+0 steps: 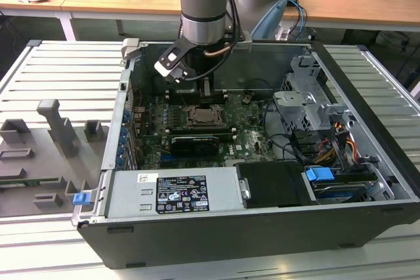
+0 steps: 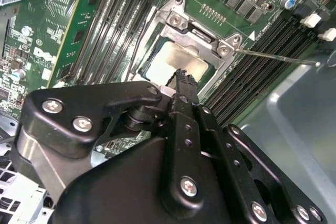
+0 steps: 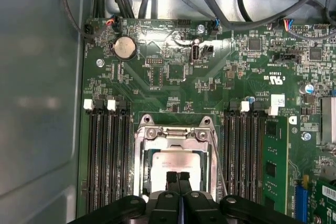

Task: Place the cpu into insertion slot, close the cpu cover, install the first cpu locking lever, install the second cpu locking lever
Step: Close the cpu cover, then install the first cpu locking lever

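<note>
The cpu (image 3: 176,160) is a silvery square chip lying in the insertion slot on the green motherboard (image 3: 173,72), and it shows pale in the second wrist view (image 2: 185,59). The cpu cover (image 3: 174,134) is a silvery frame that lies down around the chip (image 2: 202,38). A thin wire locking lever (image 2: 278,57) sticks out sideways from the socket corner, and another runs along one side of the socket (image 3: 218,167). My gripper (image 3: 178,177) hangs just above the chip with its black fingers pressed together and nothing between them. In the exterior view it (image 1: 206,93) hovers over the socket (image 1: 205,117).
Black memory slots (image 3: 107,156) flank the socket on both sides. A long black expansion card (image 1: 193,142) lies in front of it. The power supply (image 1: 174,195), a drive cage (image 1: 308,103) and loose cables (image 3: 210,3) crowd the open case. A coin battery (image 3: 125,48) sits on the board.
</note>
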`<control>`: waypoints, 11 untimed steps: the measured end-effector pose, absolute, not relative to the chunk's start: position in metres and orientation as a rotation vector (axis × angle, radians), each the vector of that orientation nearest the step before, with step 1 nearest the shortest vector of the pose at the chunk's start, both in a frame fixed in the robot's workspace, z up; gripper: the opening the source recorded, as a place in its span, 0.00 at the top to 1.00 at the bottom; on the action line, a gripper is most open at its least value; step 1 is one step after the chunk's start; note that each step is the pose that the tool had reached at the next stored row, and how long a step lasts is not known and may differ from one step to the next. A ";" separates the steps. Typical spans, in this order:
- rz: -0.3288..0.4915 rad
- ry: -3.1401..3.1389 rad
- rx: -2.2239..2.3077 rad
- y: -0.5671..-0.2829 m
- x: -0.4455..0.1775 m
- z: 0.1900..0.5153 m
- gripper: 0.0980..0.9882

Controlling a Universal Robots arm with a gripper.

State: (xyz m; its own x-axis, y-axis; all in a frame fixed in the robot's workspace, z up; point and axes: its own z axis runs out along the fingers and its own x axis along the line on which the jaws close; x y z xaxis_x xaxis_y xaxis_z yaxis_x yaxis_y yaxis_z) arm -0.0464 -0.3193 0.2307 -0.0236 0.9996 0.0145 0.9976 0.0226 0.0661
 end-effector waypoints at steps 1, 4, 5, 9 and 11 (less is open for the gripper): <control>0.089 2.221 2.170 -0.319 -0.047 0.231 0.99; 0.089 2.221 2.170 -0.319 -0.047 0.231 0.99; 0.089 2.221 2.169 -0.319 -0.047 0.231 0.99; 0.089 2.221 2.170 -0.319 -0.048 0.231 0.99; 0.089 2.220 2.170 -0.319 -0.048 0.238 0.99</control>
